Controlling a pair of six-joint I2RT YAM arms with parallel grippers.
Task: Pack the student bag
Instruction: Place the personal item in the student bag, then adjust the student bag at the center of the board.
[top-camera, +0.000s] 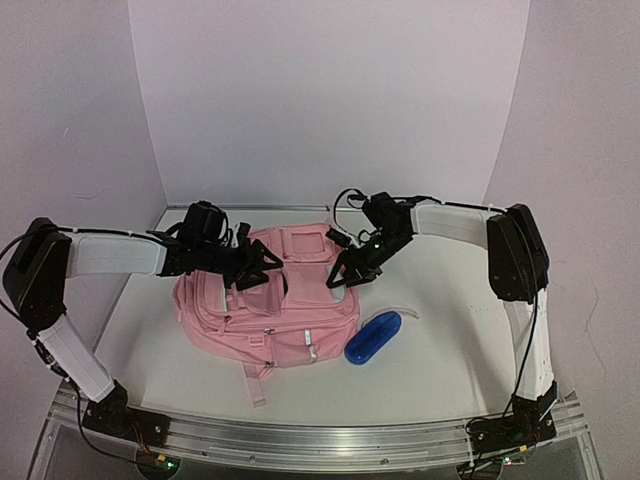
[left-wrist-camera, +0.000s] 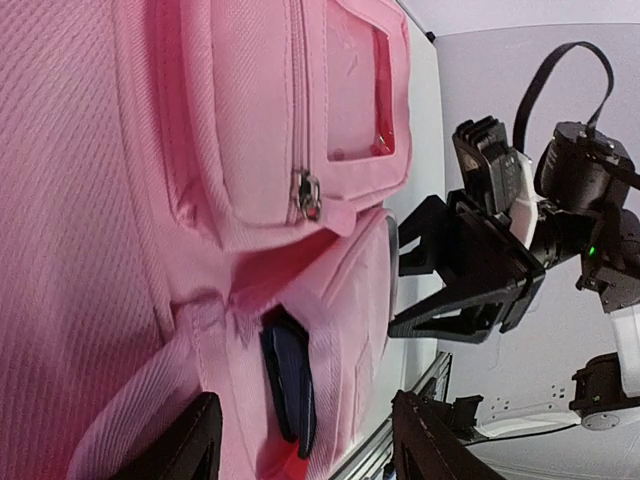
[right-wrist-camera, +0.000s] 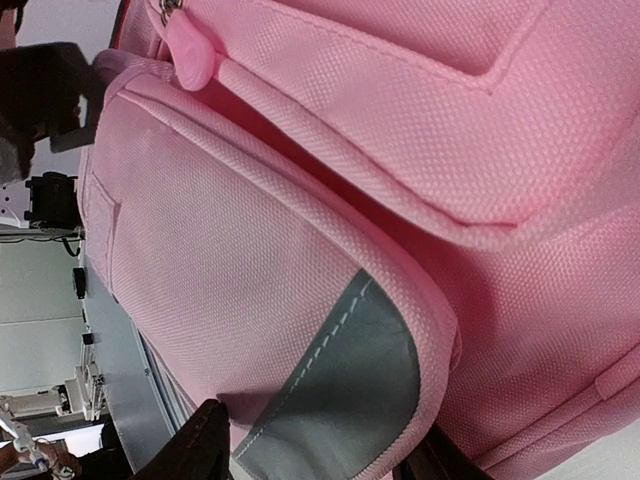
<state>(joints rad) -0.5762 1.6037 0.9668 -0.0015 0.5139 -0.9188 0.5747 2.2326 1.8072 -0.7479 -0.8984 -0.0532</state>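
The student bag (top-camera: 270, 310), a soft pink backpack, lies flat in the middle of the table. My left gripper (top-camera: 266, 268) hovers over its upper left part and my right gripper (top-camera: 343, 272) over its upper right edge. In the left wrist view the left gripper (left-wrist-camera: 310, 445) is open, its fingers astride a gaping pocket of the bag (left-wrist-camera: 200, 150). A dark blue flat thing (left-wrist-camera: 288, 385) sits inside that pocket. In the right wrist view the right gripper (right-wrist-camera: 320, 460) is open, its fingers either side of a side pocket (right-wrist-camera: 230, 260) with a grey reflective patch (right-wrist-camera: 350, 390).
A blue oblong case (top-camera: 373, 337) lies on the table just right of the bag, with a thin clear loop (top-camera: 405, 312) beside it. White walls close in the back and sides. A metal rail (top-camera: 320, 435) runs along the near edge.
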